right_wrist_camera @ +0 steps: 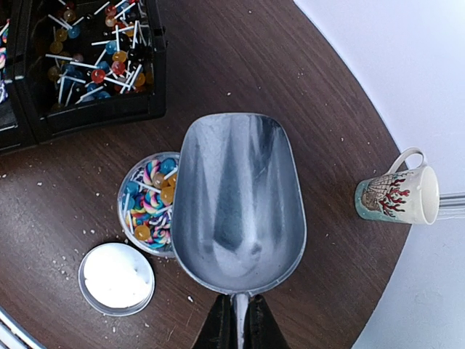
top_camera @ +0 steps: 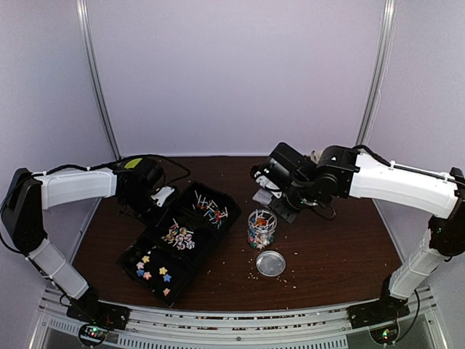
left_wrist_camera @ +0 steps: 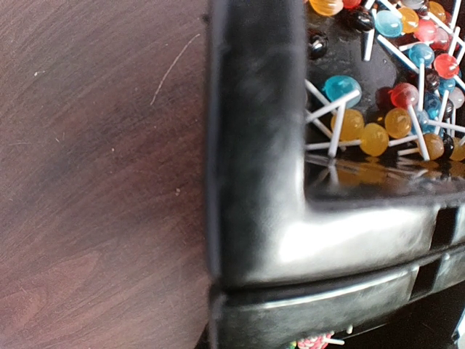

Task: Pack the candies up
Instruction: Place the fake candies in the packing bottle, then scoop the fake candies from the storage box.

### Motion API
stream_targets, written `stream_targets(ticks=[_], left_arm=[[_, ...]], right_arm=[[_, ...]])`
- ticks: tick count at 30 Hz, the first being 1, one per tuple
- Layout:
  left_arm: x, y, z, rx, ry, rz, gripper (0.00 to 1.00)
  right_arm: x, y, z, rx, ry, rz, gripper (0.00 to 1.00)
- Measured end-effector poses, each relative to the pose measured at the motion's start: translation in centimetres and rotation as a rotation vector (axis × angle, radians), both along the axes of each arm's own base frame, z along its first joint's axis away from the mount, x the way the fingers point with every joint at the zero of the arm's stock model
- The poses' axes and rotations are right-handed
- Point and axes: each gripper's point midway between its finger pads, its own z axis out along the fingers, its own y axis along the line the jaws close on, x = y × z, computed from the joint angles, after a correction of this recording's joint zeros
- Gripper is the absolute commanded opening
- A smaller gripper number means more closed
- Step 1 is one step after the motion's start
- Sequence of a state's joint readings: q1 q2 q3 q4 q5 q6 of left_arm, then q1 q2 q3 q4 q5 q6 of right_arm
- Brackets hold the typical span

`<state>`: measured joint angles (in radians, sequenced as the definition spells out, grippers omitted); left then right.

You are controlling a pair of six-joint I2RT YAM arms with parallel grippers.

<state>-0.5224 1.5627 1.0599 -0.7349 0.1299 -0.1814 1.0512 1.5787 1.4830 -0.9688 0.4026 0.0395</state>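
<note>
Candies fill a black three-part tray (top_camera: pixel 231 211): ball lollipops (top_camera: pixel 211 211) at the far end, swirl sweets (top_camera: pixel 178 236) in the middle, small star sweets (top_camera: pixel 152 269) nearest. A clear jar (top_camera: pixel 261 229) holds mixed candies (right_wrist_camera: pixel 147 207). My right gripper (right_wrist_camera: pixel 236 311) is shut on the handle of an empty metal scoop (right_wrist_camera: pixel 236 203), held above the jar's right side. My left gripper (top_camera: pixel 161 196) is at the tray's left side. Its wrist view shows the table top, tray rim (left_wrist_camera: pixel 254 182) and lollipops (left_wrist_camera: pixel 378 116), with no fingers to make out.
The jar's round lid (right_wrist_camera: pixel 116 278) lies on the table in front of the jar. A patterned mug (right_wrist_camera: pixel 398 195) stands at the table's far right edge. Pale crumbs are scattered around the jar and lid.
</note>
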Motion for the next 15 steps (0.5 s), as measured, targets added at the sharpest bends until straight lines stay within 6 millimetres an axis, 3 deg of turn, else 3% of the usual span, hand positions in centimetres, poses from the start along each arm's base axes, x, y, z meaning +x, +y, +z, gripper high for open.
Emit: stream_targets(ticks=[6,9,15], left_arm=[[0.0,0.0,0.1,-0.001,-0.002,0.000,0.00],[0.0,0.0,0.1,0.000,-0.003,0.001,0.00],[0.1,0.0,0.4,-0.003,-0.012,0.001,0.00]], right_arm=[[1.6,0.9,-2.0,-0.031,0.017,-0.026,0.00],[1.5,1.1,-3.2,-0.049,0.049,-0.019,0.00],[0.9,1.1,-3.4,-0.034,0.086,-0.011,0.00]])
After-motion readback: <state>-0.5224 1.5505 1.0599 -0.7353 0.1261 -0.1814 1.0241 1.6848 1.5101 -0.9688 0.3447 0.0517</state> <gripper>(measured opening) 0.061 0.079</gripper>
